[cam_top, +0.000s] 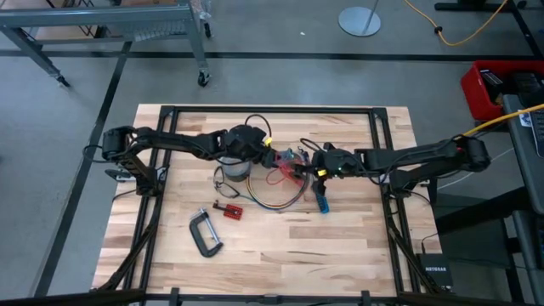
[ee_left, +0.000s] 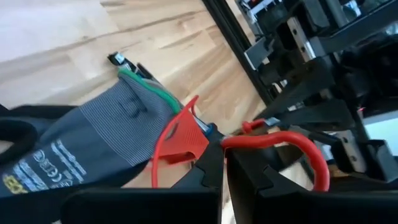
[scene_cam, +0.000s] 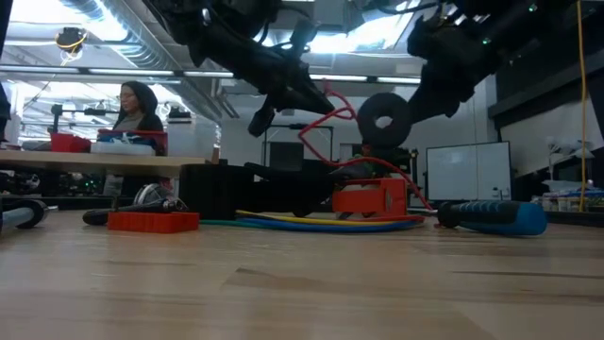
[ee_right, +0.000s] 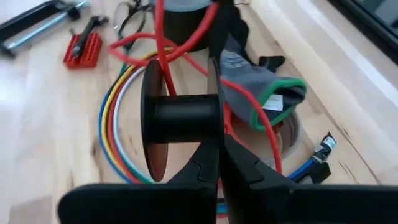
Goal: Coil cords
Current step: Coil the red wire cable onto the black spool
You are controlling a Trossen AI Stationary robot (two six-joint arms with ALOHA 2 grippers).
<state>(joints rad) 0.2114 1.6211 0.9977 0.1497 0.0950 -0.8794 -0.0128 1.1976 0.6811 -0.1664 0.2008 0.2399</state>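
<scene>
A thin red cord [scene_cam: 316, 123] runs in slack loops between my two grippers above the table's middle. My left gripper [ee_left: 222, 163] is shut on it. My right gripper [ee_right: 219, 163] is shut on a black spool [ee_right: 180, 118], seen end-on as a disc with a hole [scene_cam: 384, 118], which hangs above the table. The red cord passes over the spool [ee_right: 163, 43]. A flat coil of yellow, blue, red and white cords [ee_right: 115, 130] lies on the table under the spool [cam_top: 276, 197]. My left gripper pinches the red cord [ee_left: 244, 140] between its two fingers; the cord comes out beside the fingertips and arcs away in a slack loop, clear of the table. My right gripper pinches the edge of one flange of the spool [ee_right: 212, 127] between its two fingers, coming slanting down from the table's right. The spool is lifted clear, its axis across the fingers.
A grey glove with a green hem [ee_right: 264, 87] lies by the coil. A grey tape roll [cam_top: 234, 166], a small red part [cam_top: 229, 210] and a metal clamp [cam_top: 204, 234] lie left and near. A blue-handled screwdriver [cam_top: 323, 197] lies to the right.
</scene>
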